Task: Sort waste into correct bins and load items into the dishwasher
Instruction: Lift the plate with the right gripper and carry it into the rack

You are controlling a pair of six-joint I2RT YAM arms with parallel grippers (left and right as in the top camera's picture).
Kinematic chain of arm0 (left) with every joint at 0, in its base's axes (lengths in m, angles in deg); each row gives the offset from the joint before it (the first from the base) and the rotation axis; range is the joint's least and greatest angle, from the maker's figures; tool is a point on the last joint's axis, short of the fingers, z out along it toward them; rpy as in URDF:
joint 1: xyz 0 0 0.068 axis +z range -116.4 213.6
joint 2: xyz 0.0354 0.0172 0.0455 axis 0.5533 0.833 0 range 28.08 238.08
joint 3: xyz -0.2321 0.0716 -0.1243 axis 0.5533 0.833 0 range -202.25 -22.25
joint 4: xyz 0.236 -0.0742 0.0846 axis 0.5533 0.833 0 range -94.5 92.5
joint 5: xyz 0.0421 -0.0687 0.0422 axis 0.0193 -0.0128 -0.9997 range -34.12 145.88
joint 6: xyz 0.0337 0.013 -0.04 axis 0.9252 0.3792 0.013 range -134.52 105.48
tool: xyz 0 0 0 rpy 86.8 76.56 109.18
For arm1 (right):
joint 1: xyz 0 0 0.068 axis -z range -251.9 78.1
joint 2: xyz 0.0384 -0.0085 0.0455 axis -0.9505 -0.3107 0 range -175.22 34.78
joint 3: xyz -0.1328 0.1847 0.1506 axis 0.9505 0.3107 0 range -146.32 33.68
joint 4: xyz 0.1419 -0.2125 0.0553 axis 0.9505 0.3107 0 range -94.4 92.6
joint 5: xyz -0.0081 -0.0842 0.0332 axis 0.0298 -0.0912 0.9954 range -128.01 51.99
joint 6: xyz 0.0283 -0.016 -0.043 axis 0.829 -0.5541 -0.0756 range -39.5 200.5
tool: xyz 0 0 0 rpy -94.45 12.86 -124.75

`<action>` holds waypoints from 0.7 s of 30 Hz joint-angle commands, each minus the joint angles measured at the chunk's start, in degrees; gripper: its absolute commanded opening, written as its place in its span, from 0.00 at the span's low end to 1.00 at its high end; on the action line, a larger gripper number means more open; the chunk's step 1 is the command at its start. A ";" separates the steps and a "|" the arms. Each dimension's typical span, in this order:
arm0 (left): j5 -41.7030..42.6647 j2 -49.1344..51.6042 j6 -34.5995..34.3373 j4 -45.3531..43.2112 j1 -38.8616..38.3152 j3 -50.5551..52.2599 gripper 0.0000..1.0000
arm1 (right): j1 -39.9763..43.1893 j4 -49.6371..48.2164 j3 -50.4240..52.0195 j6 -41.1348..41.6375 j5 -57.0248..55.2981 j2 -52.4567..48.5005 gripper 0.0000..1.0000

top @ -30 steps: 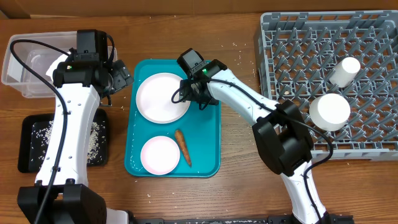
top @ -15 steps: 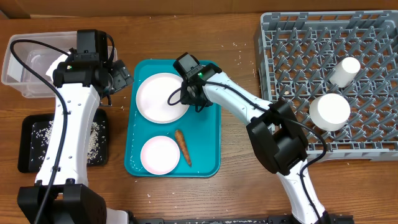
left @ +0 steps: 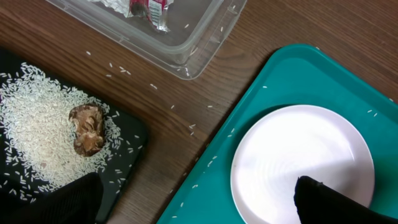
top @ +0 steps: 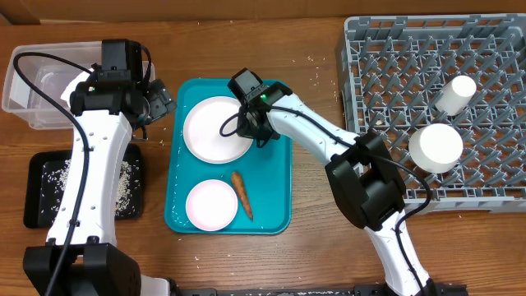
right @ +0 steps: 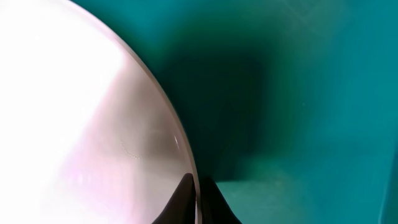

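Note:
The large pale plate (top: 215, 130) lies on the teal serving tray (top: 275, 193). My right gripper (top: 251, 123) is shut on its right rim; in the right wrist view the two dark fingertips (right: 198, 199) pinch the plate's (right: 81, 124) thin edge. A small bowl (top: 211, 205) and the orange carrot (top: 242, 194) lie lower on the tray. My left gripper (top: 156, 103) hangs open left of the tray, holding nothing. Below it the left wrist view shows the brown lump (left: 88, 127) on rice (left: 37, 124) in the black tray, and crumpled paper (left: 146, 7) in the clear tub (left: 186, 43).
The grey dish rack (top: 493, 57) fills the right side, holding a small white cup (top: 454, 93) and an upturned bowl (top: 436, 147). The clear tub (top: 33, 82) sits far left, the black tray (top: 41, 197) below it. Loose rice grains dot the wood between them.
My right gripper slid slightly left onto the plate's right rim and shut on it. The plate shifted a touch. The left arm has not moved.

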 commanded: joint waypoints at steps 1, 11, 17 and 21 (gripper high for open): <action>0.42 -0.46 -0.39 -0.04 -0.02 -1.05 1.00 | 1.31 2.16 -2.60 0.37 -1.05 -2.16 0.04; 0.42 -0.46 -0.39 -0.04 -0.02 -1.05 1.00 | 10.01 20.31 -14.67 -0.11 -6.45 1.90 0.04; 0.42 -0.46 -0.39 -0.04 -0.02 -1.05 1.00 | 13.90 24.76 -16.06 -0.15 -20.85 12.13 0.04; 0.42 -0.46 -0.39 -0.04 -0.02 -1.05 1.00 | 17.33 25.40 -16.06 -0.17 -29.18 18.56 0.04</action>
